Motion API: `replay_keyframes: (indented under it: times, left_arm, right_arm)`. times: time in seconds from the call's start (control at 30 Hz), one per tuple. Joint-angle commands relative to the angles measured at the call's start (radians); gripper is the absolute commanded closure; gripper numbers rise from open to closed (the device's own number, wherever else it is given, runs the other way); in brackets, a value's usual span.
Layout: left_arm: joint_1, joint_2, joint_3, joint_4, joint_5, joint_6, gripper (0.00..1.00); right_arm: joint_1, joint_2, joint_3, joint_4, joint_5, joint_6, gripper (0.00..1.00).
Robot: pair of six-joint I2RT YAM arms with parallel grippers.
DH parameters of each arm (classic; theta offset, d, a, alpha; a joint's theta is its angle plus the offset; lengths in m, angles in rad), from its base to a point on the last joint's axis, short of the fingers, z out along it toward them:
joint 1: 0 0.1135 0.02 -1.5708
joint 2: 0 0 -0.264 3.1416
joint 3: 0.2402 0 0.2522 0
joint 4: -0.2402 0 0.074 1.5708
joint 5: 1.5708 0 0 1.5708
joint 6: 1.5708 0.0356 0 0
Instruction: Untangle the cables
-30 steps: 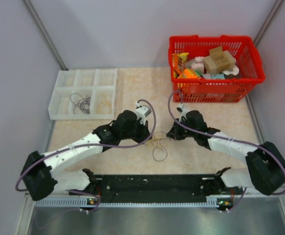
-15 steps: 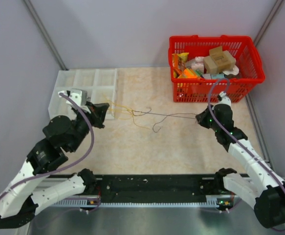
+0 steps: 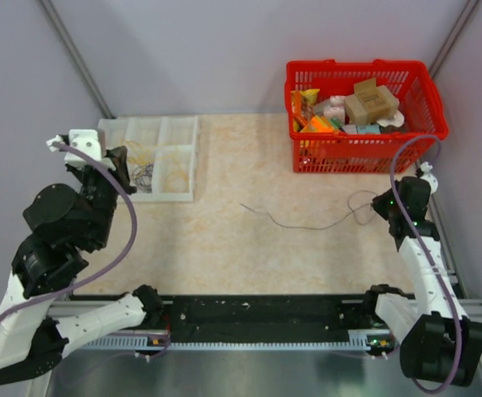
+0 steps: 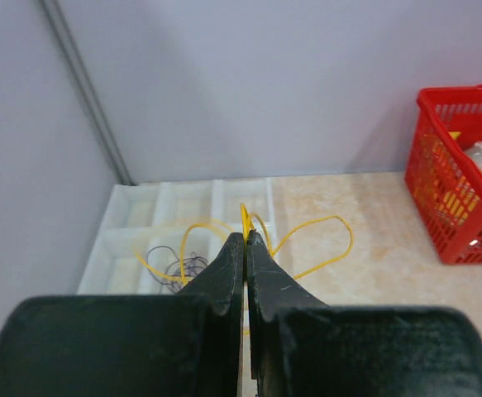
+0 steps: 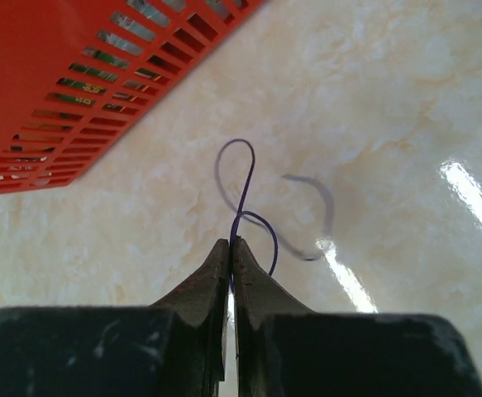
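My left gripper [image 3: 121, 162] is shut on a thin yellow cable [image 4: 318, 217] and holds it above the white divided tray [image 3: 193, 165]; its loops hang beyond the fingertips in the left wrist view. A small coil of dark wires [image 4: 183, 266] lies in a tray compartment below. My right gripper [image 3: 380, 203] is shut on the end of a thin dark purple wire [image 5: 247, 184] near the table's right edge. That wire [image 3: 303, 227] trails left across the table, stretched out and free of the yellow one.
A red basket [image 3: 356, 154] full of packets and boxes stands at the back right, close to the right gripper; its wall fills the upper left of the right wrist view [image 5: 59, 99]. The tray [image 4: 133, 240] sits at the back left against the wall.
The arms have swung far apart. The left one carried the yellow cable left, over the tray. The right one pulled the dark wire to the right edge. The cables have come apart.
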Motion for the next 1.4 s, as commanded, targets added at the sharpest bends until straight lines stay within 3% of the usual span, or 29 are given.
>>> replay_keyframes:
  times: [0.0,0.1,0.27,0.4,0.47,0.57,0.7,0.83,1.0,1.13,1.37]
  left_arm:
    - [0.004,-0.072,0.019,0.079,-0.112,0.112,1.00]
    - [0.004,-0.087,0.020,0.069,0.008,0.077,1.00]
    - [0.004,-0.024,0.036,0.069,0.135,-0.012,1.00]
    - [0.036,0.154,0.172,-0.032,0.221,-0.066,1.00]
    - [0.152,0.243,0.239,-0.072,0.414,-0.150,1.00]
    - [0.411,0.300,0.258,-0.047,0.695,-0.257,1.00]
    - [0.611,0.369,0.257,0.021,0.891,-0.329,1.00]
    - [0.742,0.395,0.211,0.111,1.059,-0.443,1.00]
    - [0.855,0.400,0.156,0.171,1.084,-0.503,1.00]
    - [0.976,0.418,0.050,0.277,1.182,-0.628,1.00]
    - [1.073,0.486,-0.157,0.455,1.212,-0.788,1.00]
  right_arm:
    - [-0.069,0.012,-0.011,0.045,-0.113,-0.034,1.00]
    - [-0.055,0.031,-0.032,0.144,-0.326,-0.060,1.00]
    - [0.049,0.014,-0.029,0.171,-0.498,-0.124,1.00]
    - [0.125,-0.027,-0.012,0.166,-0.608,-0.133,1.00]
    - [0.201,-0.040,0.000,0.166,-0.621,-0.120,1.00]
    - [0.290,-0.026,0.020,0.178,-0.648,-0.101,1.00]
    - [0.379,-0.012,0.018,0.203,-0.630,-0.094,1.00]
    - [0.399,0.021,0.015,0.206,-0.644,-0.104,1.00]
    - [0.402,0.049,0.026,0.162,-0.632,-0.156,0.95]
    - [0.403,0.063,0.029,0.155,-0.641,-0.173,0.95]
    - [0.402,0.081,0.031,0.160,-0.648,-0.176,0.91]
